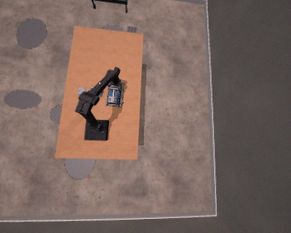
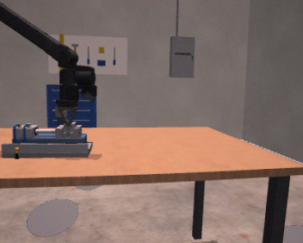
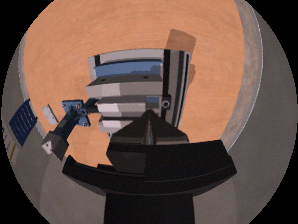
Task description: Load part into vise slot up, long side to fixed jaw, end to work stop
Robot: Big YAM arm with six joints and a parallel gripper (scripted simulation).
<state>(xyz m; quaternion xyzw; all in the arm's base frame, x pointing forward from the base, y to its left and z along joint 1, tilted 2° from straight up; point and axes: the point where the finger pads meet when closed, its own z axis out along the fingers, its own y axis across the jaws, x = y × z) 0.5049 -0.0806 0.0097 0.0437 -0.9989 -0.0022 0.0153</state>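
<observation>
The vise point(image 1: 114, 96) point(image 2: 46, 146) point(image 3: 127, 72) stands on the orange table, with its grey air cylinder point(image 2: 21, 131) at one end. My gripper point(image 2: 68, 122) point(image 3: 149, 113) is shut, with nothing between the fingers. Its tips point down and rest at the grey blocks point(image 2: 70, 130) on top of the vise, at the end away from the cylinder. In the wrist view a grey block point(image 3: 127, 104) lies across the vise just ahead of the fingertips. I cannot tell whether it is the part or a jaw, and no slot shows.
The arm's base point(image 1: 97, 131) stands on the table point(image 1: 102, 49) point(image 2: 183, 151) near the vise. Small grey fixtures point(image 1: 82, 90) lie left of the arm. A blue cabinet point(image 2: 86, 116) and a tool board point(image 2: 110, 53) are at the back wall.
</observation>
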